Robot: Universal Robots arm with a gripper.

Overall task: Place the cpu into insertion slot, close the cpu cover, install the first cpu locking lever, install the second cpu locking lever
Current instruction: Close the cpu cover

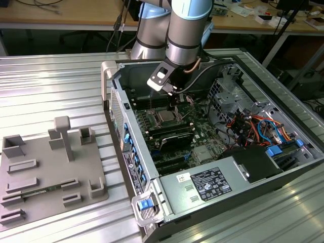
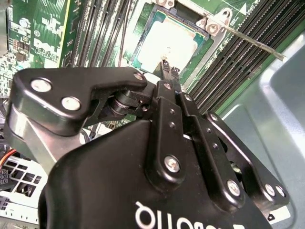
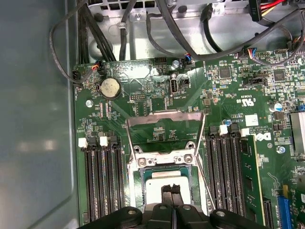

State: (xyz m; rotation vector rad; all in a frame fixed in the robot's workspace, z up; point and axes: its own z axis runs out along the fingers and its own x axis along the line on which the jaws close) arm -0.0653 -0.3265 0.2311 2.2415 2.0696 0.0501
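Found the cpu [image 3: 153, 183] lying flat inside the insertion slot [image 3: 138, 185] on the green board [image 3: 143, 95]. Picked out the same cpu [image 2: 167, 40] in the second wrist view, and in the exterior view as a pale square [image 1: 165, 117] in the middle of the open computer case [image 1: 202, 187]. Case resting on the ribbed metal surface [image 1: 61, 86]. Judged square to the slot's rim; cannot confirm full seating under the fingertips.

Found the pincer [image 3: 170, 189] directly over the cpu, fingertips drawn together with barely a sliver between them, nothing gripped as far as can be made out. Likewise in the second wrist view: pincer [image 2: 168, 67] at the chip's near edge, touching or just above, cannot tell which.

Noted the cpu cover [image 3: 162, 116] swung back on its hinge, lying open beyond the slot, bare board visible through its window.

Noted one locking lever [image 3: 204, 183] as a thin wire rod beside the slot, apparently not hooked down; seen too in the second wrist view, locking lever [image 2: 252, 43] slanting over the memory slots [image 2: 238, 62]. Cannot tell the other lever apart with confidence.

Progress, as judged: first of four steps apparently done. Left: cover down, first lever, second lever.
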